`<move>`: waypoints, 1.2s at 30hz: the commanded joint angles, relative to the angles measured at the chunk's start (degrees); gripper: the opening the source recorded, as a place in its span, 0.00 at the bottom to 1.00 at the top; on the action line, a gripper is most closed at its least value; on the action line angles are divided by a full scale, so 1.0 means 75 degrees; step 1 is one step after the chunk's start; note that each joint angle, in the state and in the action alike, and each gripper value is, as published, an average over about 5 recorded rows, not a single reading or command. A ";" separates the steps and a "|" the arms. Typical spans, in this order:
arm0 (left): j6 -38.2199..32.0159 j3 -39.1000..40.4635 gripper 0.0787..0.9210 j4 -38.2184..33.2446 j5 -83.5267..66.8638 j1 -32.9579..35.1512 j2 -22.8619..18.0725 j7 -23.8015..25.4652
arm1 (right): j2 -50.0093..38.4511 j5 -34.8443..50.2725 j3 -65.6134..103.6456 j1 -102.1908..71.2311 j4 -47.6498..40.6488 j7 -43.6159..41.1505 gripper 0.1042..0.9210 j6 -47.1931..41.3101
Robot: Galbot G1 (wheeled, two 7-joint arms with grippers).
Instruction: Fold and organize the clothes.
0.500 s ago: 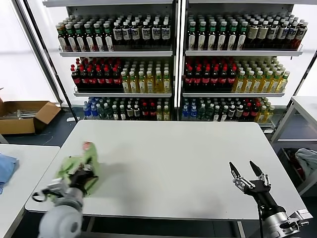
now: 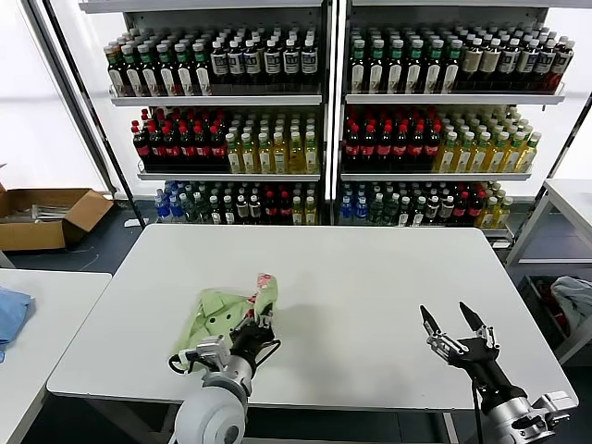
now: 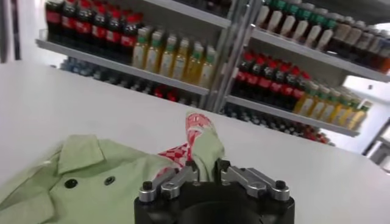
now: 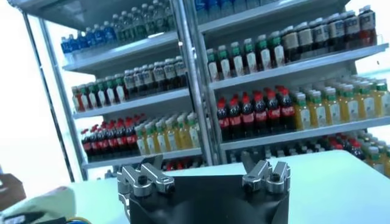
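Note:
The light-green shirt (image 2: 220, 312) lies bunched on the white table (image 2: 370, 277), left of the middle near the front edge. Its collar, dark buttons and red-and-white checkered print show in the left wrist view (image 3: 122, 173). My left gripper (image 2: 256, 326) is shut on a fold of the shirt at its right side; the pinched cloth stands up between the fingers (image 3: 206, 159). My right gripper (image 2: 452, 326) is open and empty above the table's front right corner, far from the shirt; it also shows in the right wrist view (image 4: 201, 173).
Shelves of bottles (image 2: 324, 120) stand behind the table. A second table (image 2: 37, 324) with a blue cloth (image 2: 11, 313) is at the left. A cardboard box (image 2: 46, 215) sits on the floor at far left. Another table and cloth (image 2: 569, 296) are at right.
My left gripper has dragged the shirt to the right, from the table's left edge toward the middle. The right gripper has barely shifted.

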 commanded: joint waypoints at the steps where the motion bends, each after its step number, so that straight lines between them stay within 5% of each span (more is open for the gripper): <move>1: 0.0336 0.0338 0.25 -0.0640 -0.0796 -0.0219 0.0119 -0.0008 | -0.0361 -0.0465 -0.1092 0.0642 -0.0083 0.0628 0.88 -0.0693; 8: 0.0413 -0.0843 0.49 -0.1487 -0.1754 0.0206 0.0720 0.0134 | -0.0734 -0.0663 -0.2832 0.1963 -0.0794 0.1177 0.88 -0.1278; 15: 0.0412 -0.2511 0.74 -0.1417 -0.1993 0.0281 0.1884 0.0439 | -0.0389 -0.0476 -0.5168 0.3702 -0.2126 0.1470 0.88 -0.1690; 19: 0.0412 -0.2894 0.85 -0.1517 -0.1957 0.0519 0.2005 0.0478 | -0.0091 -0.0455 -0.6282 0.4598 -0.3139 0.1619 0.88 -0.1988; 30: 0.0413 -0.3039 0.88 -0.1759 -0.1718 0.1139 0.1413 0.0458 | 0.0500 0.0306 -0.7056 0.5767 -0.4211 0.2216 0.88 -0.2919; 36: 0.0413 -0.3058 0.88 -0.1734 -0.1745 0.1089 0.1356 0.0415 | 0.0204 0.0575 -0.6776 0.5448 -0.3738 0.2362 0.74 -0.3050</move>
